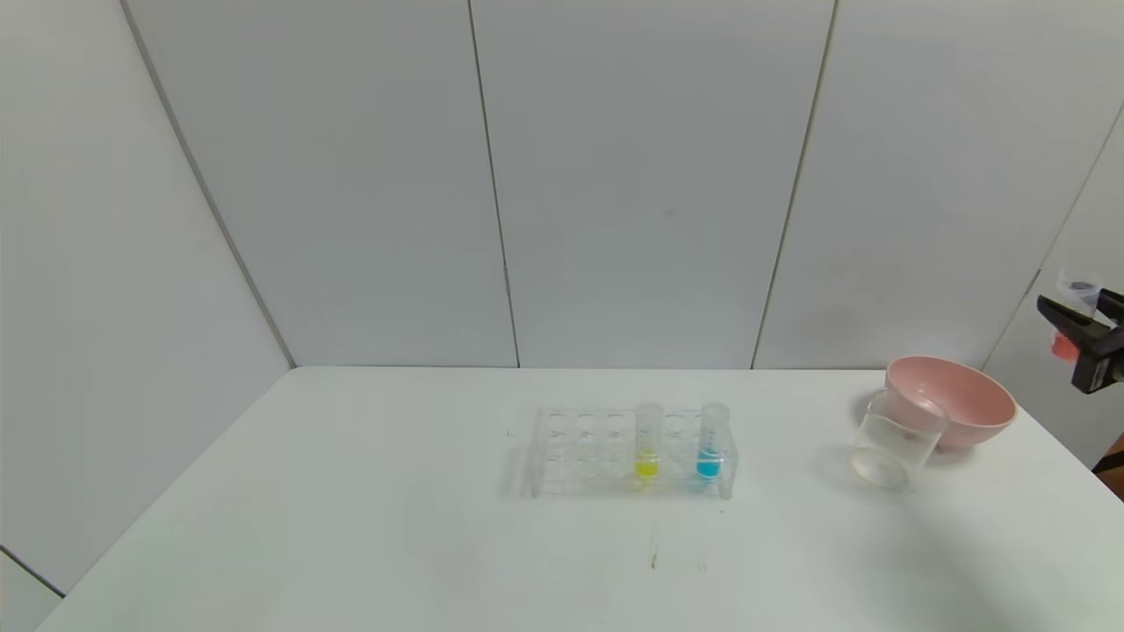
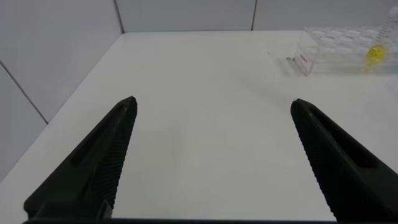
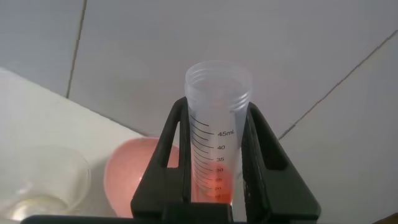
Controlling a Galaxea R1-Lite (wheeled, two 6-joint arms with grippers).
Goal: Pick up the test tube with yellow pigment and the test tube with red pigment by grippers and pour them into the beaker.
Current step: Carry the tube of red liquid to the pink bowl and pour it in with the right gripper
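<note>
Right wrist view: graduated red tube [image 3: 217,134] clamped.

Red-pigment test tube [image 3: 214,134] — clear, graduated, open top, upright, a little red-orange liquid at the bottom. It is clamped between the fingers [image 3: 163,163] of the right gripper [image 1: 1073,323], held up in the air at the far right, above and beyond the surface edge.

Yellow-pigment test tube [image 1: 648,441] — clear, upright in a hole of the clear rack [image 1: 580,452] mid-surface, small yellow pool at its base, two holes left of a blue tube [image 1: 711,441].

Beaker [image 1: 896,439] — small, clear, standing on the surface at right, well apart from the rack.

Left gripper [image 2: 214,134] fingers spread wide, holding nothing, over the bare surface on the left.
</note>
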